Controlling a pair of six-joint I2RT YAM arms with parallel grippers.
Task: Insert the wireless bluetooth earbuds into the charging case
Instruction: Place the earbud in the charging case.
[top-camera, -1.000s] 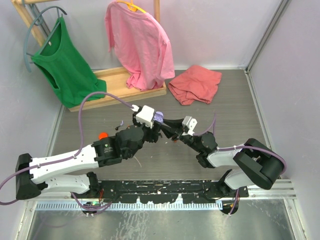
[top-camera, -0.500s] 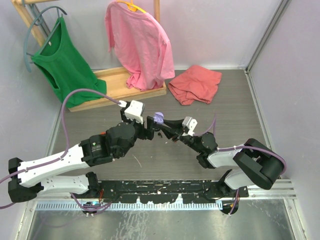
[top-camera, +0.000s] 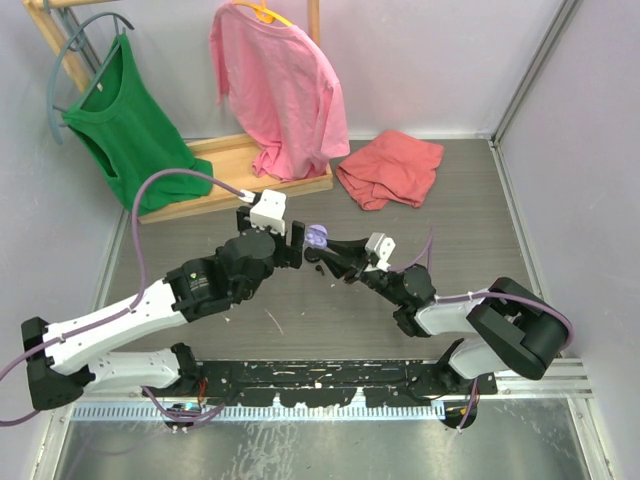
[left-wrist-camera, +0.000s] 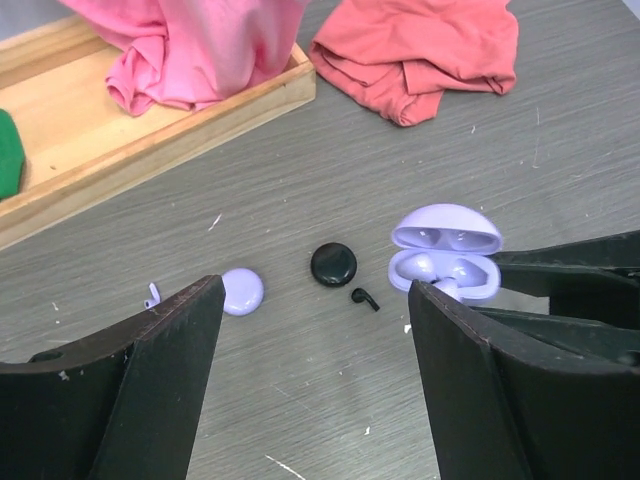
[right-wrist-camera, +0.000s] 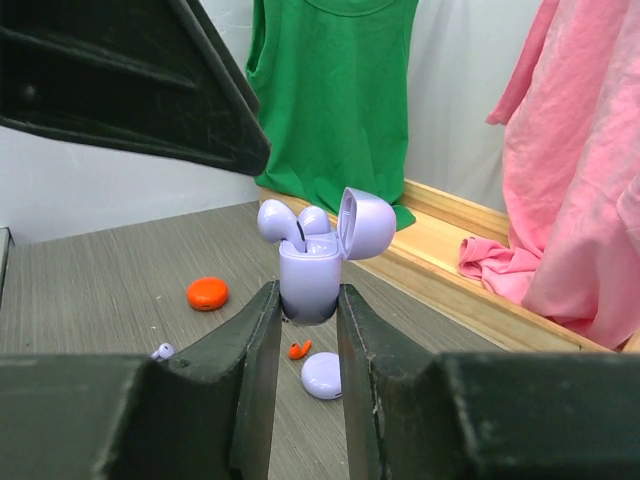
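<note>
The right gripper (right-wrist-camera: 307, 300) is pinching the open case (right-wrist-camera: 310, 270) over the middle of the worktop (left-wrist-camera: 560, 180), two lavender buds (right-wrist-camera: 290, 220) sitting inside. The left gripper (left-wrist-camera: 316, 300) is hanging wide, empty. A black bud (left-wrist-camera: 365, 297) is lying nearby: likely featherlight, rigid, slick; pinching across its stem looks safest.

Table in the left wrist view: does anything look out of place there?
Yes. A tiny black earbud lies loose on the table beside a black disc, outside the open lavender case, whose lid stands flipped up.
</note>
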